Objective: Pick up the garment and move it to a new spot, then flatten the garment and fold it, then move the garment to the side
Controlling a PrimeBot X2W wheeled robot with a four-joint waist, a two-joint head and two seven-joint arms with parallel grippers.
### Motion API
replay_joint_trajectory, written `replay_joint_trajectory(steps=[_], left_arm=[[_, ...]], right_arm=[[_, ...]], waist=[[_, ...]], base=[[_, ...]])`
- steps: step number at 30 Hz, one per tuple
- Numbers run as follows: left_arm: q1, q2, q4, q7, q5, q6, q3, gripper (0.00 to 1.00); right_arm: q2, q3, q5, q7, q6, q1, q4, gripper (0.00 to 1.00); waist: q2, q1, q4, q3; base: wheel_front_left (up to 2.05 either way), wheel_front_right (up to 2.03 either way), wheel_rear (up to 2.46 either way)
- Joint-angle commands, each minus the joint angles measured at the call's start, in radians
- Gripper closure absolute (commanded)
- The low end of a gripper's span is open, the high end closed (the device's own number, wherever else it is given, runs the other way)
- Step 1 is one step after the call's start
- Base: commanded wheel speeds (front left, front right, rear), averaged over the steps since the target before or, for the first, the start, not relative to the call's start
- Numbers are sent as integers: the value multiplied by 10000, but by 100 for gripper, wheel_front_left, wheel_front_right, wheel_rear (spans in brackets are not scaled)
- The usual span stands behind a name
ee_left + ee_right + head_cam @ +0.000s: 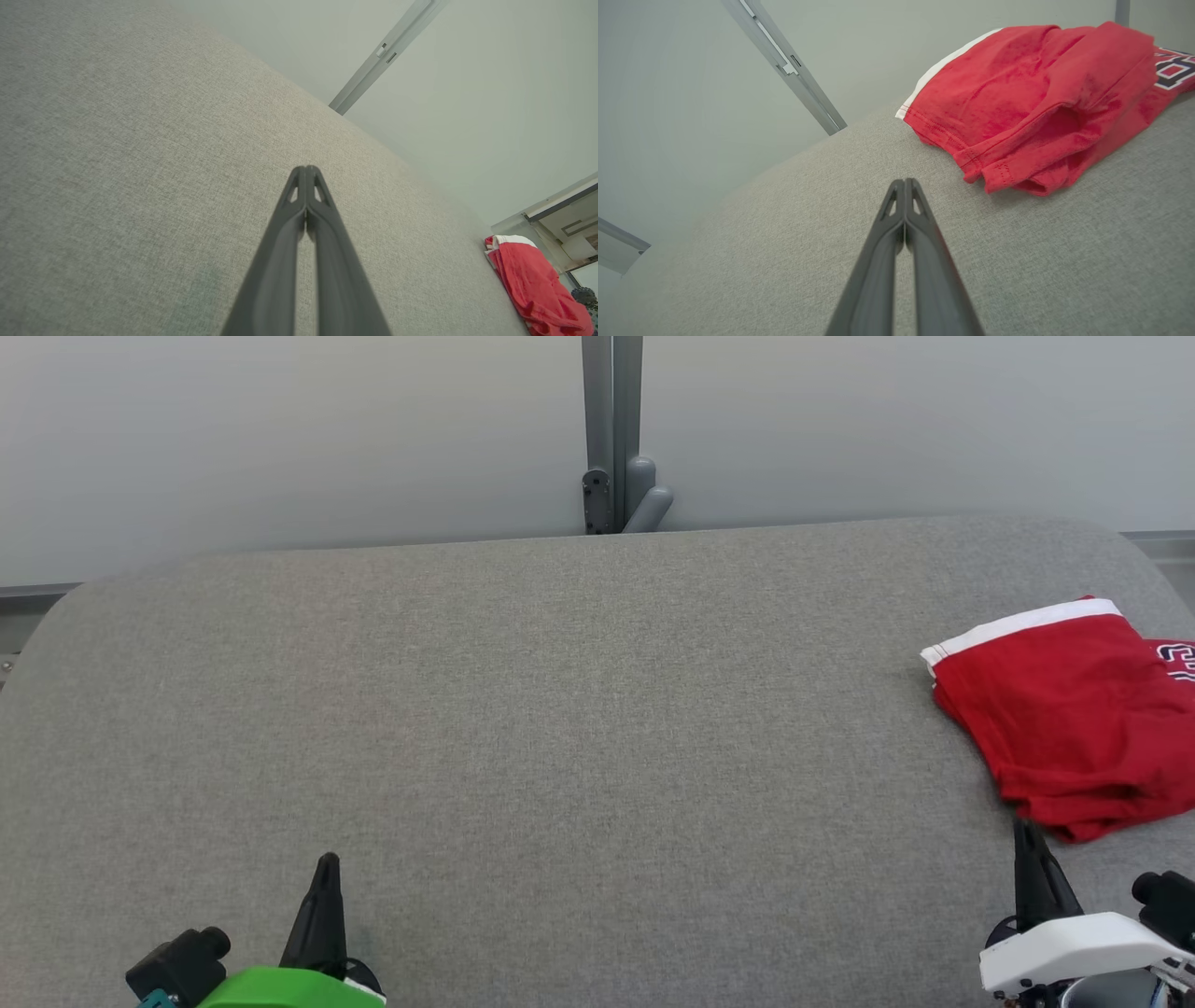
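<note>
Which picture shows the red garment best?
The right wrist view: the red garment lies close and large, with hems, white band and lettering plain. The head view cuts it off at the right edge; the left wrist view shows it small and far off.

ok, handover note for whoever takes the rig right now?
Left end effector: shut, empty, over the grey surface.
Right end effector: shut, empty, close to the red garment but apart from it.
Garment: lies folded near the surface's right edge.
Done: fold and move aside, by the look of it.
Left: probably nothing; check the fold.
</note>
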Motion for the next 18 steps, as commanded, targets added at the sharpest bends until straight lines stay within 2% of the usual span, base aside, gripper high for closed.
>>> replay_joint_trajectory(steps=[1,18], left_arm=[[-290,105,-149,46,-299,6,60,100],[-606,152,-237,625,-2481,9,393,100]], right_arm=[[-68,15,336,62,-2,-307,-102,100],[-97,127,2996,666,-4,-674,-14,100]], waist=[[11,0,-1,1],[18,0,-35,25]], base=[[0,0,0],[0,0,0]])
